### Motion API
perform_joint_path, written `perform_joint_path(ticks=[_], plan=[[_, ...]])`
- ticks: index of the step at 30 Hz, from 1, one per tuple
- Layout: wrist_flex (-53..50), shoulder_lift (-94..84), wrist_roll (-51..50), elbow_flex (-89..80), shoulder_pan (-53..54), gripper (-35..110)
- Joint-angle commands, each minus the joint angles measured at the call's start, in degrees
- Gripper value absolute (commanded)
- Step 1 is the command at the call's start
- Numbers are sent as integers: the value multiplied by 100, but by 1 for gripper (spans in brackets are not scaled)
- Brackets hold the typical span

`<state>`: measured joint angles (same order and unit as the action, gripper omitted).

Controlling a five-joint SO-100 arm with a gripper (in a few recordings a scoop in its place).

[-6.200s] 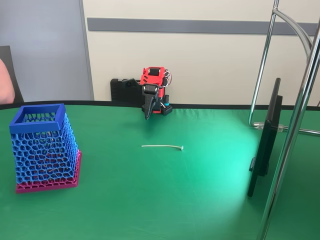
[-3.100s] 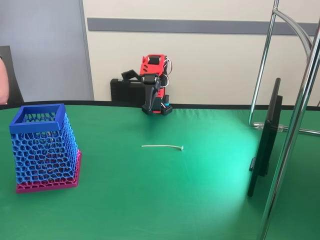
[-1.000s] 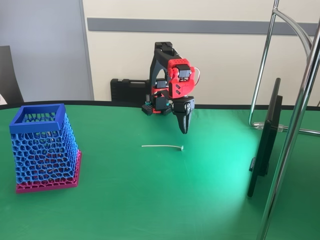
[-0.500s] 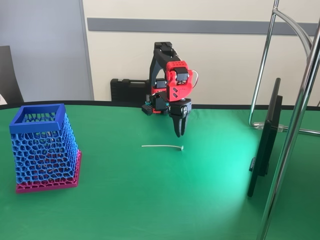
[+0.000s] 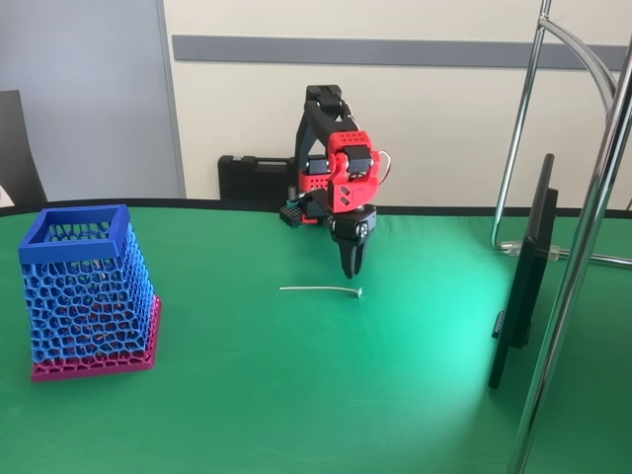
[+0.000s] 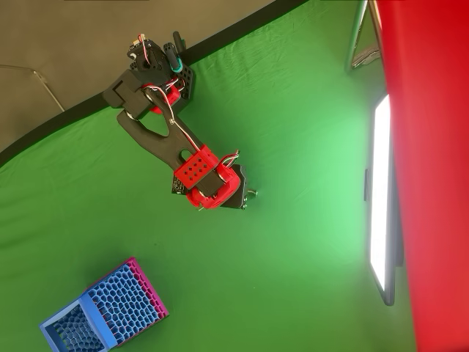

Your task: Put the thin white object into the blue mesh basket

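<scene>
Green cloth table (image 5: 296,395), landmark throughout. Blue mesh basket (image 5: 87,286): near left of table, upright, magenta base. Thin white object (image 5: 320,289): flat on cloth mid-table, well right of basket. Gripper (image 5: 349,267): pointing down just above the strand's hooked end; fingers part open. Flat black panel (image 5: 523,276) and chrome stand (image 5: 583,237): right. Black case (image 5: 252,178): far edge. Cream wall (image 5: 434,109): behind.

strand (image 5: 321,289) visible overhead, jaws gap unclear
</scene>
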<state>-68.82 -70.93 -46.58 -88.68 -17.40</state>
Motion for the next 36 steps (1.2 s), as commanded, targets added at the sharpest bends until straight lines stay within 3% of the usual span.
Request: perform_joint_path(ticks=[1,36], plan=[[0,53,79,281,53,14],[0,1099,387,1099,-9,15]])
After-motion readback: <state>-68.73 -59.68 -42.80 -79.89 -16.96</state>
